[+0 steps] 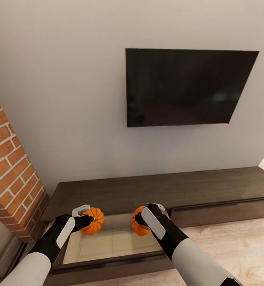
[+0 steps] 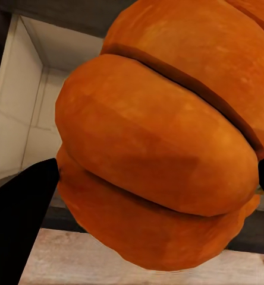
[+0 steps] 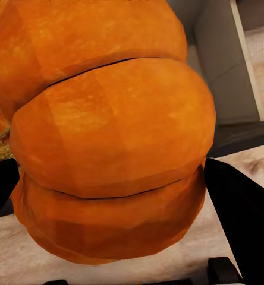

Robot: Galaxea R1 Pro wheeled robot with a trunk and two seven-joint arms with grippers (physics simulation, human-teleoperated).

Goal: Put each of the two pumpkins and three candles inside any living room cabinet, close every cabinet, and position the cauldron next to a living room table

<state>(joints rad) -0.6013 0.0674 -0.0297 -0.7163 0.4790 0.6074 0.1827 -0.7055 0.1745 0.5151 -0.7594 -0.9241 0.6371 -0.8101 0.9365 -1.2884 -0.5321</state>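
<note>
Two orange ribbed pumpkins hang over the open left drawer [image 1: 108, 242] of the long dark-brown cabinet [image 1: 155, 190]. My left gripper [image 1: 85, 221] is shut on the left pumpkin [image 1: 94, 221], which looms large between its dark fingers [image 2: 19, 219] in the left wrist view [image 2: 162, 148]. My right gripper [image 1: 141, 219] is shut on the right pumpkin [image 1: 139, 224], seen close up in the right wrist view [image 3: 108, 148] between black fingers [image 3: 242, 208]. The drawer's pale beige inside shows below both. The candles and cauldron are out of view.
A black television [image 1: 187, 87] hangs on the pale wall above the cabinet. A red brick column [image 1: 10, 174] stands at the left. The cabinet's right drawer front [image 1: 223, 210] is shut. Light wood floor [image 1: 235, 246] lies at the right.
</note>
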